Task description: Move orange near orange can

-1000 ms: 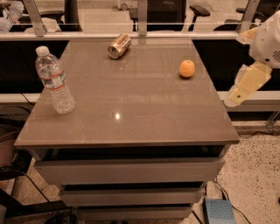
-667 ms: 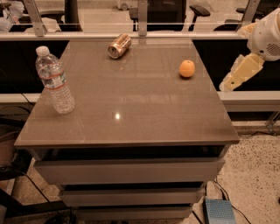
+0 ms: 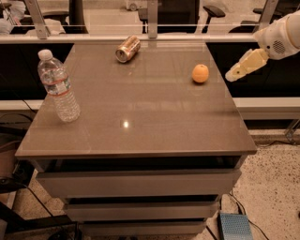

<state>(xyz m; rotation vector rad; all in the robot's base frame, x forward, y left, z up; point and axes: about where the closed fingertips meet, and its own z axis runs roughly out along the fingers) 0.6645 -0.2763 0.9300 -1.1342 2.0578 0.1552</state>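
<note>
- orange point(image 3: 200, 73) sits on the table point(image 3: 140, 117), near its right edge.
- orange can point(image 3: 128, 48) lies sideways at the far edge.
- hand point(image 3: 234, 74) hovers right of the orange; open or closed, cannot tell.

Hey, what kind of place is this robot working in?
Probably an office or lab: office chairs behind a glass partition, a drawer cabinet as worktop. The gripper hovers right of the orange.
</note>
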